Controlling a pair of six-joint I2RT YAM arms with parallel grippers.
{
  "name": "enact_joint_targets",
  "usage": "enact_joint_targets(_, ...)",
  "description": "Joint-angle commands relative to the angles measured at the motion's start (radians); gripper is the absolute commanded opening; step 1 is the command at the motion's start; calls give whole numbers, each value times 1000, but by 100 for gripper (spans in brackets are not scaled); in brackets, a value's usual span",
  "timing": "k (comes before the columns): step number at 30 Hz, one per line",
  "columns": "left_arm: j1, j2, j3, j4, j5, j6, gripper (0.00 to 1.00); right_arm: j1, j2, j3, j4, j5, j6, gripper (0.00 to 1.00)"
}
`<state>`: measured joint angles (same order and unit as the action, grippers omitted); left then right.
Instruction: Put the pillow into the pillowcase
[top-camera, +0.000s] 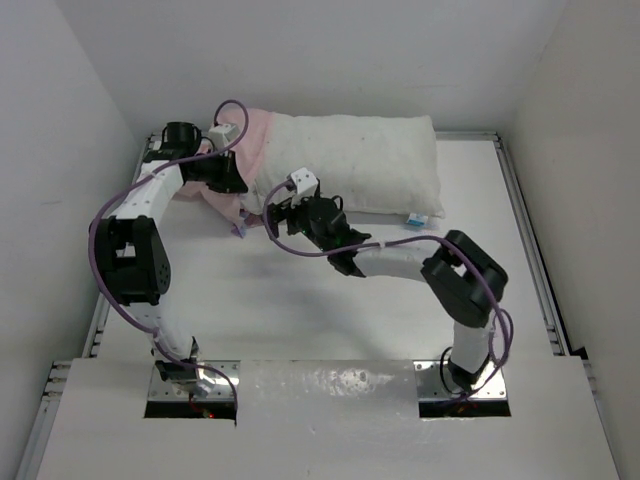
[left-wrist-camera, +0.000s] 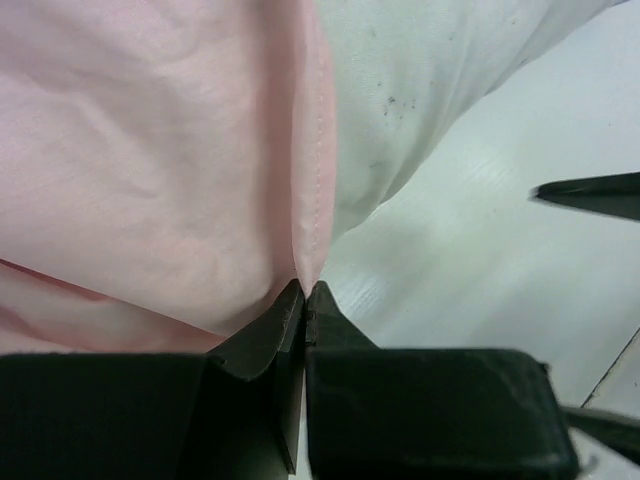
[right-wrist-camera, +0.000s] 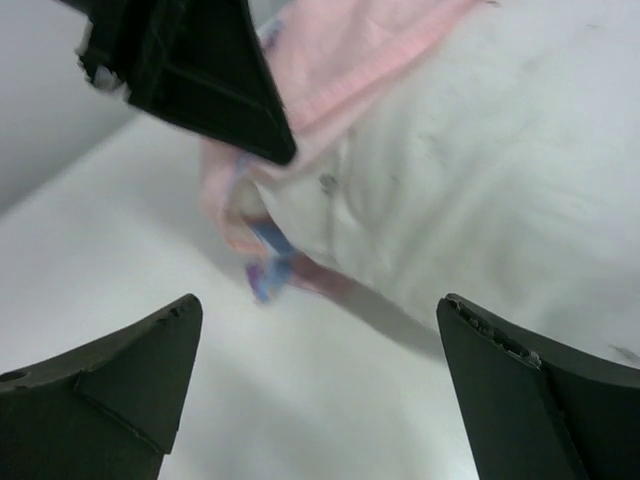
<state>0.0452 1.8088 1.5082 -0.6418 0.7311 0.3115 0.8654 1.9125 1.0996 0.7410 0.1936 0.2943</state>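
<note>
The left gripper (left-wrist-camera: 305, 290) is clenched on the pillowcase (left-wrist-camera: 150, 150): its two fingers meet tip to tip, with the stitched hem of the pale pink fabric pinched between them. In the left wrist view the pink fabric rises from the pinch point and fills the left side, while the pillow (left-wrist-camera: 400, 90) bulges out on the right, white with small dark specks. In the top view the left gripper (top-camera: 228, 178) sits at the left end of the pillow (top-camera: 360, 160). There the pillowcase (top-camera: 258, 140) covers only that end, and the rest of the pillow is bare. The pillow lies along the far side of the table (top-camera: 330, 310), with a small blue tag (top-camera: 415, 218) at its near right corner. The right gripper (right-wrist-camera: 318, 300) is released, its fingers (right-wrist-camera: 110, 390) spread wide above the bare table surface and touching nothing. In the top view it (top-camera: 280, 213) hovers just beside the near left corner of the pillow, near the left gripper. From the right wrist camera, a fold of the pillowcase (right-wrist-camera: 330, 60) hangs off the pillow corner, and a purple-and-blue printed patch shows at its lower edge. The black body of the left gripper (right-wrist-camera: 190, 60) shows above.
</note>
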Motion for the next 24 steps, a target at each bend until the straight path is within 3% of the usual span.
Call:
enact_joint_targets(1,-8,-5,6,77,-7,-34,0,-8,-159,-59,-190,123,-159,99)
enact_joint_targets(6,-11,3,14,68,-7,-31,0,-149,-190,78,-571,199,-214,99)
enact_joint_targets(13,-18,0,23,59,-19,-28,0,-385,-37,290,-690,170,-343,99)
enact_joint_targets(19,-19,4,53,41,-35,-29,0,-450,206,519,-844,98,-345,96)
enact_joint_targets(20,-18,4,58,39,-36,-28,0,-448,221,534,-889,77,-334,80)
enact_joint_targets(22,-21,4,63,41,-44,-29,0,-433,211,502,-905,8,-304,58)
enact_joint_targets(23,-19,4,64,39,-48,-29,0,-425,188,462,-866,-17,-267,30)
enact_joint_targets(24,-19,6,66,40,-52,-28,0,-414,157,345,-827,-37,-252,18)
